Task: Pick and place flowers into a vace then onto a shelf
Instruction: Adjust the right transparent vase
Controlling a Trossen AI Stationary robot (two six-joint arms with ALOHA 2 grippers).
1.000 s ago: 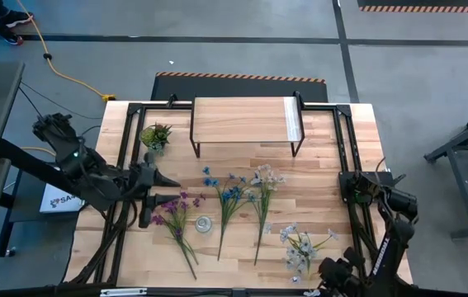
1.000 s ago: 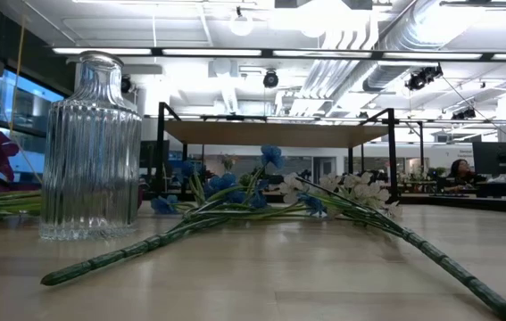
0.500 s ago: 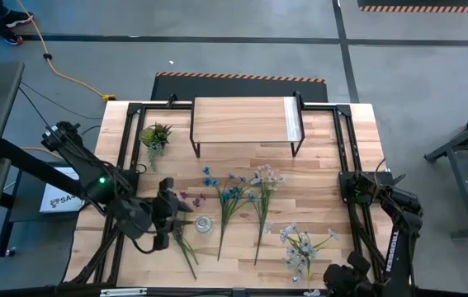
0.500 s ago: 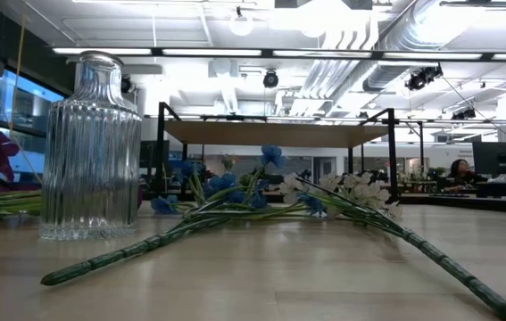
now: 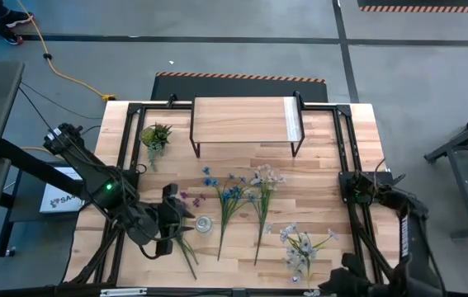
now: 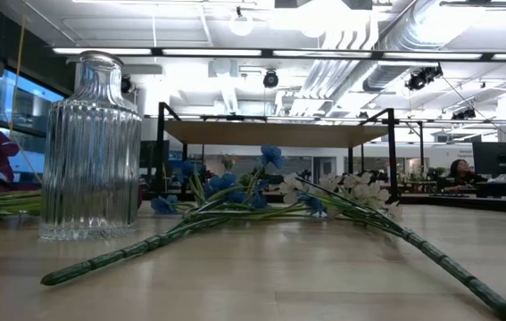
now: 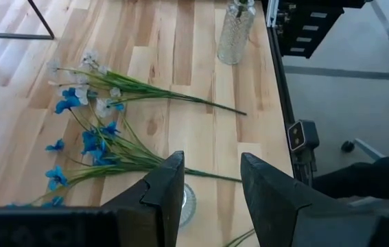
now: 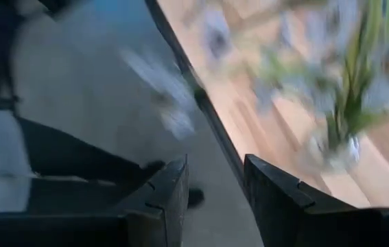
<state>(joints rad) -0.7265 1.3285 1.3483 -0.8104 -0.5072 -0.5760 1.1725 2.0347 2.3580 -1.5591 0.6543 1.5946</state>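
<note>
Three flowers lie flat on the table: a purple spray (image 5: 186,247), a blue spray (image 5: 230,196) and a white spray (image 5: 264,178). A ribbed glass vase (image 6: 92,147) stands upright between the purple and blue stems (image 5: 204,223). The shelf (image 5: 246,120) stands at the far edge on its black legs. My left gripper (image 7: 211,161) hovers open above the purple spray, just left of the vase, with nothing between its fingers. My right gripper (image 8: 215,165) is open and raised at the near right corner, holding nothing.
A second glass vase with pale flowers (image 5: 300,249) stands near the right front and also shows in the left wrist view (image 7: 237,27). A small green potted plant (image 5: 155,134) sits at the far left. Black frame rails (image 5: 345,157) run along the table's sides.
My left gripper has swung toward the near edge and the vase, sinking and tipping down over the purple spray. My right arm has risen at the near right corner and tipped its gripper. The flowers and the vase have not moved.
</note>
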